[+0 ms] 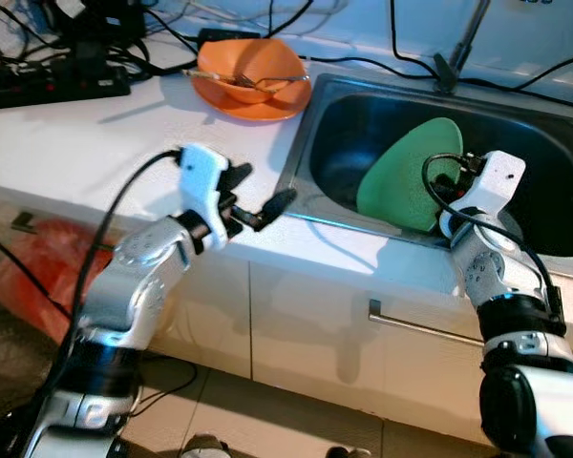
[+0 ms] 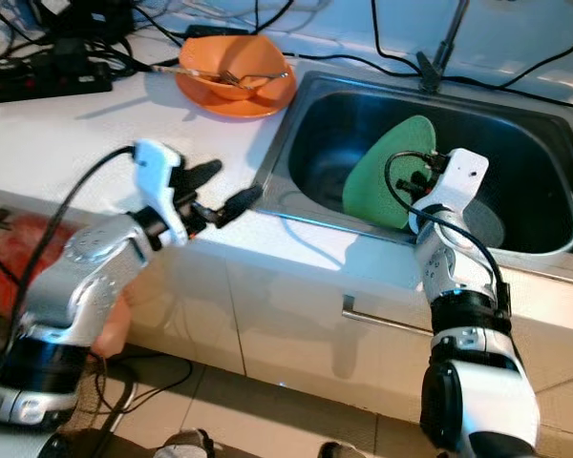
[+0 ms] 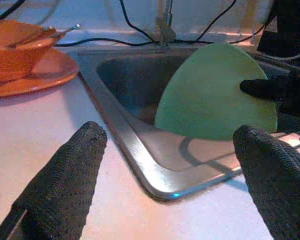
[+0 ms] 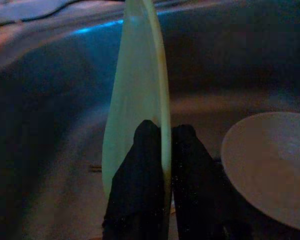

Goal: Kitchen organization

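Observation:
A green plate [image 1: 401, 176] stands on edge inside the steel sink [image 1: 301, 143]. My right gripper [image 4: 162, 130] is shut on the green plate's rim [image 4: 135, 75], one finger on each face. My left gripper [image 1: 263, 191] hovers open over the white counter's front edge, just left of the sink, with nothing between its fingers [image 3: 65, 170]. It faces the green plate [image 3: 210, 95]. At the back of the counter an orange bowl [image 1: 248, 65] with a fork [image 1: 267, 81] sits on an orange plate [image 1: 267, 105].
A pale round disc [image 4: 270, 165] lies on the sink floor beside the plate. Black cables and a power strip [image 1: 57, 76] crowd the back left of the counter. A cabinet handle [image 1: 420, 324] is below the sink. A red bag [image 1: 38, 267] hangs against the cabinet front at left.

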Controlling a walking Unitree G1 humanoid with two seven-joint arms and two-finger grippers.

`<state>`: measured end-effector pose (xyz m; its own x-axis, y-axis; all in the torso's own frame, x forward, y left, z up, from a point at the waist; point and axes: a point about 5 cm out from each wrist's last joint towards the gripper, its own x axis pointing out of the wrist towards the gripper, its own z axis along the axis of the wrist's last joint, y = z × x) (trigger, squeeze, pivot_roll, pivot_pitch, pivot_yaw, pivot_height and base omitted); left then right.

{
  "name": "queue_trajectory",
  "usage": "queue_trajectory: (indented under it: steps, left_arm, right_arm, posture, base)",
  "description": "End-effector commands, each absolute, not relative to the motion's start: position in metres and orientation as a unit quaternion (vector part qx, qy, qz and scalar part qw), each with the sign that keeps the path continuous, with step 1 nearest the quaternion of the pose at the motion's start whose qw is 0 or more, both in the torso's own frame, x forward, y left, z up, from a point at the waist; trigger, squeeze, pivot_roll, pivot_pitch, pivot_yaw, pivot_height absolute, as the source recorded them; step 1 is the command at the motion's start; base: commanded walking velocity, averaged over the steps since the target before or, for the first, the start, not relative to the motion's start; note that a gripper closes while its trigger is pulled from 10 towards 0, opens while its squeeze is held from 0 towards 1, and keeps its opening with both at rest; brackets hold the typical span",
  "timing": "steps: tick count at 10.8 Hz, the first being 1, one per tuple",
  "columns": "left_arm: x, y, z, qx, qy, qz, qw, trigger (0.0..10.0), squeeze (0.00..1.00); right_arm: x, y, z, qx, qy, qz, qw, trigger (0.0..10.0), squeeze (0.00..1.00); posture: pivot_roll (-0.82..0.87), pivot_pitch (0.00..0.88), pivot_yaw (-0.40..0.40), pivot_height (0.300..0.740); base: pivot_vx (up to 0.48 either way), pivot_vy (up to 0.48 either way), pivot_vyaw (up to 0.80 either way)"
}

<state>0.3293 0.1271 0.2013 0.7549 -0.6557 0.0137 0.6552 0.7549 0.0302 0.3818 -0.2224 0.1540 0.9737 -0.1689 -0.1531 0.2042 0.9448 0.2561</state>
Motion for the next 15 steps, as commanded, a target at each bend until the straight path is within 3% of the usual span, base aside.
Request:
queue_trajectory:
  steps: [1, 5, 6, 7, 8, 10, 11, 12, 15]
  left_arm:
    - [0.331, 0.123, 0.204, 0.022, -0.017, -0.359, 0.933, 10.0, 0.00]
    - [0.337, 0.112, 0.205, 0.037, -0.009, -0.390, 0.920, 10.0, 0.00]
    - [0.345, 0.106, 0.209, 0.039, -0.011, -0.397, 0.917, 10.0, 0.00]
    - [0.351, 0.098, 0.213, 0.042, -0.016, -0.407, 0.913, 10.0, 0.00]
    - [0.355, 0.091, 0.217, 0.047, -0.022, -0.415, 0.908, 10.0, 0.00]
    - [0.361, 0.083, 0.221, 0.041, -0.029, -0.422, 0.905, 10.0, 0.00]
    - [0.361, 0.083, 0.220, 0.037, -0.029, -0.422, 0.905, 10.0, 0.00]
    - [0.361, 0.086, 0.217, 0.034, -0.025, -0.421, 0.906, 10.0, 0.00]
    - [0.366, 0.093, 0.213, 0.021, -0.021, -0.410, 0.912, 10.0, 0.00]
  right_arm:
    - [0.374, -0.233, 0.133, 0.125, 0.101, -0.128, 0.979, 0.0, 0.00]
    - [0.367, -0.246, 0.115, 0.116, 0.123, -0.174, 0.970, 0.2, 0.00]
    - [0.366, -0.248, 0.114, 0.126, 0.121, -0.182, 0.968, 2.2, 0.00]
    - [0.365, -0.251, 0.112, 0.129, 0.123, -0.188, 0.966, 3.4, 0.00]
    - [0.361, -0.255, 0.106, 0.115, 0.140, -0.194, 0.964, 10.0, 0.00]
    - [0.355, -0.263, 0.097, 0.088, 0.169, -0.201, 0.961, 10.0, 0.00]
    - [0.355, -0.264, 0.097, 0.087, 0.171, -0.202, 0.960, 10.0, 0.27]
    - [0.357, -0.263, 0.099, 0.081, 0.170, -0.196, 0.962, 10.0, 1.00]
    - [0.362, -0.260, 0.107, 0.085, 0.156, -0.188, 0.966, 10.0, 1.00]
  posture:
    - [0.18, 0.111, -0.005, 0.740]
    - [0.20, 0.127, 0.025, 0.740]
    - [0.19, 0.127, 0.034, 0.740]
    - [0.19, 0.127, 0.041, 0.740]
    - [0.18, 0.128, 0.046, 0.740]
    - [0.17, 0.131, 0.040, 0.740]
    - [0.17, 0.133, 0.036, 0.740]
    - [0.17, 0.134, 0.032, 0.740]
    - [0.17, 0.133, 0.030, 0.740]
  base:
    - [0.000, 0.000, 0.00]
    - [0.000, 0.000, 0.00]
    - [0.000, 0.000, 0.00]
    - [0.000, 0.000, 0.00]
    - [0.000, 0.000, 0.00]
    - [0.000, 0.000, 0.00]
    - [0.000, 0.000, 0.00]
    - [0.000, 0.000, 0.00]
    - [0.000, 0.000, 0.00]
